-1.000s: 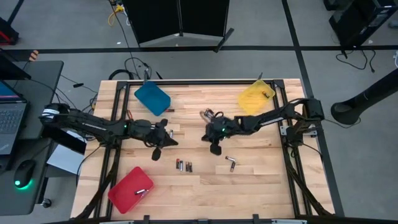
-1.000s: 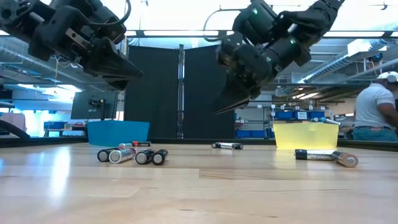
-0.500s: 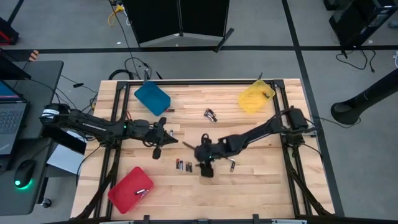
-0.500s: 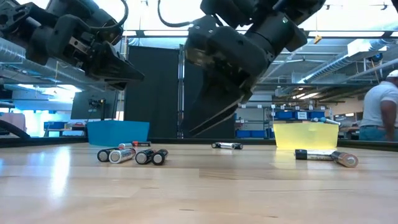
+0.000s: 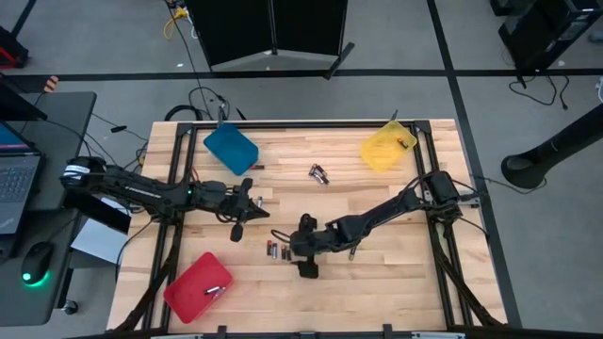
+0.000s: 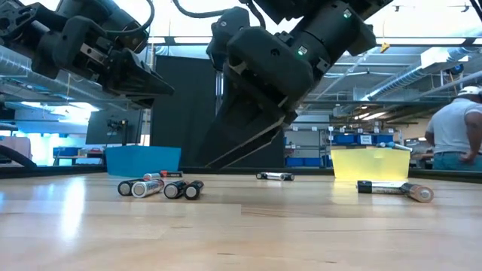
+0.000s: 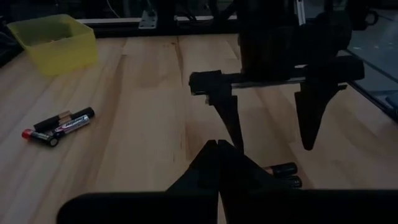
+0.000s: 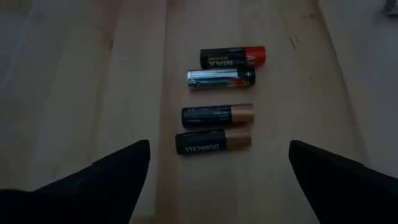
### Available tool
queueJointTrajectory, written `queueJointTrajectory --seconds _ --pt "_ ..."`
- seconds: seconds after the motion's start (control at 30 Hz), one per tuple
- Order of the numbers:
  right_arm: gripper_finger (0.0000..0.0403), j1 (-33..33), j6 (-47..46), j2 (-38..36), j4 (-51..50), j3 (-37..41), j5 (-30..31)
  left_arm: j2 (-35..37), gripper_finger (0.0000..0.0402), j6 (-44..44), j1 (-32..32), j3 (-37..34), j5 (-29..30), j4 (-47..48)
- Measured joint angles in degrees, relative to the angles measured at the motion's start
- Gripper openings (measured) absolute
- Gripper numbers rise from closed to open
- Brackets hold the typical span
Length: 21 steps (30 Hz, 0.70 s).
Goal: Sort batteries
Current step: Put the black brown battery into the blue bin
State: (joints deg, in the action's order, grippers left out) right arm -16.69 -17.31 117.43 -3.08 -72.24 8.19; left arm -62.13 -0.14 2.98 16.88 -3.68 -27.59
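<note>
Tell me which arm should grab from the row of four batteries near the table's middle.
Right. The right gripper hangs beside the row of four batteries with jaws wide open. The left gripper is shut and farther off.

Light wooden table (image 5: 377,282) on a dark metal frame, standing on a grey floor. Three coloured trays rest on the tabletop: a blue tray (image 5: 230,149) at the far left, a yellow tray (image 5: 386,148) at the far right, and a red tray (image 5: 198,286) at the near left corner. Beside the table, a desk carries a laptop (image 5: 19,188) and a computer mouse (image 5: 37,256). Black curtain panels (image 6: 188,113) hang beyond the table; a person (image 6: 454,135) in a light shirt stands in the room behind.
</note>
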Motion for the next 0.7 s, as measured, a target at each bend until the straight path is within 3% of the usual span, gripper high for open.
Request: queueJointTrajectory --seconds 0.3,0.7 --pt "0.0381 -0.5 5.2 2.6 3.6 0.0 0.0 0.0 0.0006 -0.1 0.0 0.0 0.3 -0.5" --pt "0.0374 0.2 4.9 4.6 6.0 0.0 -0.4 0.0 0.0006 0.6 0.0 0.0 1.1 -1.3"
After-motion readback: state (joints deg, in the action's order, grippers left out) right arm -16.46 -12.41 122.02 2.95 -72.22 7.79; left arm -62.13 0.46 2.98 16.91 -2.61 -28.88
